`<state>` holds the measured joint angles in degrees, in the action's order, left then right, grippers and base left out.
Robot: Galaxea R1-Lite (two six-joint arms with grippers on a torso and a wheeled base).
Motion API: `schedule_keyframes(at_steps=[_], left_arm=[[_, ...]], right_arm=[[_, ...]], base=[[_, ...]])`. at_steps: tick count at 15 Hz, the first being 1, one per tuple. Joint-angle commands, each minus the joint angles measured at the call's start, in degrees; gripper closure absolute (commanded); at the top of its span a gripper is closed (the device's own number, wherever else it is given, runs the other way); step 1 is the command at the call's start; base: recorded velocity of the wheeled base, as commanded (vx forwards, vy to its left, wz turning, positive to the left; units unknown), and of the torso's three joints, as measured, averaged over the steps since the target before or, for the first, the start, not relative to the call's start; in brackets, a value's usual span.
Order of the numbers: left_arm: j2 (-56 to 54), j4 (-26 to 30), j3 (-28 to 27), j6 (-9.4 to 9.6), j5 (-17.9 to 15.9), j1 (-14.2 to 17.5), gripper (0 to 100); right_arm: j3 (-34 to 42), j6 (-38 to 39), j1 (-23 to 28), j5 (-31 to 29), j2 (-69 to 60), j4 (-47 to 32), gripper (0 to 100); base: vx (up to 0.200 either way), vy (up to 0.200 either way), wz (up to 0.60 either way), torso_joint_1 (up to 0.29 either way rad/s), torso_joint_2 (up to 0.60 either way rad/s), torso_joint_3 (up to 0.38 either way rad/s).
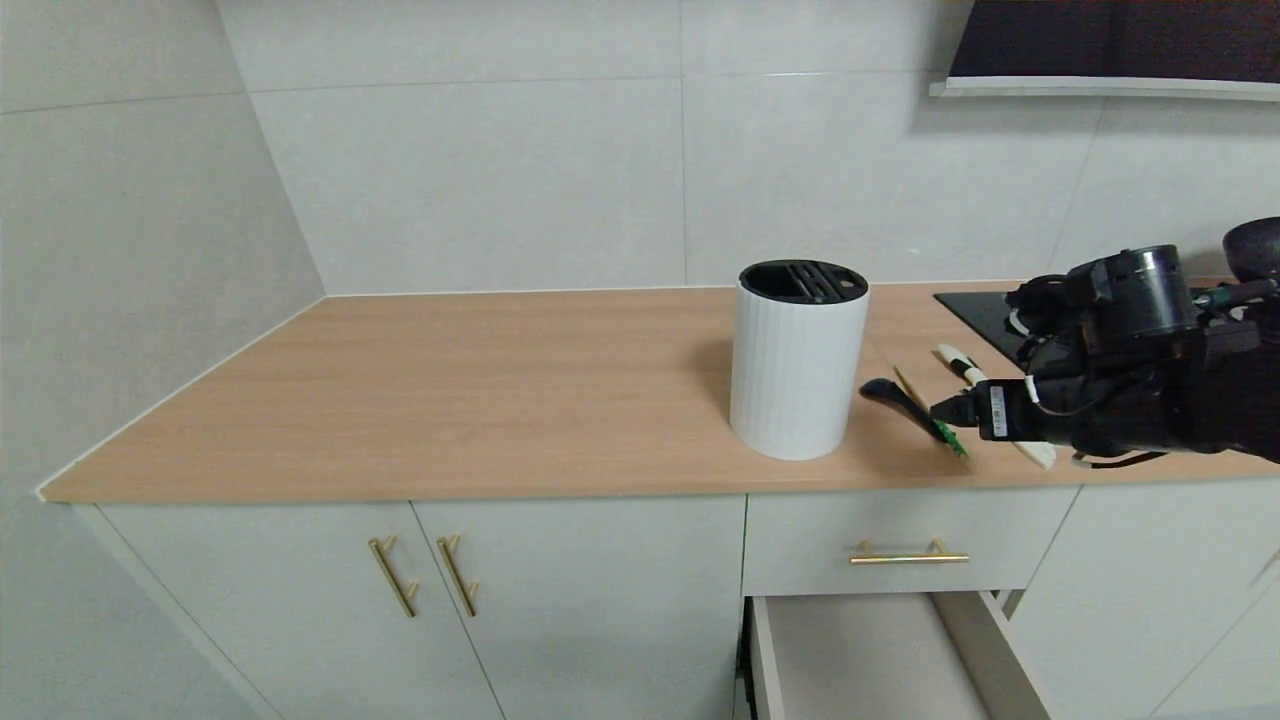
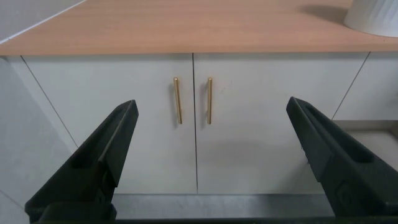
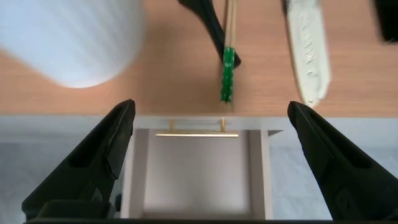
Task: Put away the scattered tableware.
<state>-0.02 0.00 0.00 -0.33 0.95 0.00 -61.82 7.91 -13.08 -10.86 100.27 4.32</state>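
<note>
A light wood-grain countertop (image 1: 450, 400) runs along a white tiled wall. White cabinet doors (image 1: 300, 610) with slim brass bar handles (image 1: 393, 575) sit below its left part. Under its right part is a shut white drawer with a brass handle (image 1: 908, 553), and beneath that a lower white drawer (image 1: 870, 650) stands pulled out. A flat black cooktop panel (image 1: 985, 310) lies at the far right of the counter.

A tall white ribbed cylindrical holder with a black slotted top (image 1: 798, 358) stands upright on the counter, right of its middle.

The right gripper (image 3: 210, 104) hangs over the counter's front edge, just right of the holder. Its two black fingers are spread wide with nothing between them, and the pulled-out drawer shows below. The left gripper (image 2: 211, 101) sits low, facing the pair of cabinet doors, its fingers likewise wide apart and empty.

The scattered tableware lies on the counter between the holder and the cooktop. A long white utensil with a dark band near its far end (image 1: 975, 385) lies farthest right. Beside it are thin wooden chopsticks with a green patterned end (image 3: 228, 74), that end near the counter edge. A black spoon (image 1: 893, 395) lies just beside them, closest to the holder.
</note>
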Motion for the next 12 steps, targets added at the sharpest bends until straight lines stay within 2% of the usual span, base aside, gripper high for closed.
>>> schedule_keyframes(at_steps=[1,8,12], left_arm=[[0.02,0.00,0.00,-0.02,0.02,0.00,0],[0.02,0.00,0.00,-0.02,0.02,0.00,0],[0.02,0.00,0.00,-0.02,0.02,0.00,0]], right_arm=[[-0.14,0.00,1.92,0.23,7.13,4.21,0],[0.65,-0.18,2.01,0.05,14.08,14.32,0],[0.38,-0.44,3.15,0.05,15.13,15.02,0]], base=[[0.000,0.000,0.00,0.000,0.00,0.000],[0.000,0.000,0.00,0.000,0.00,0.000],[0.000,0.000,0.00,0.000,0.00,0.000]])
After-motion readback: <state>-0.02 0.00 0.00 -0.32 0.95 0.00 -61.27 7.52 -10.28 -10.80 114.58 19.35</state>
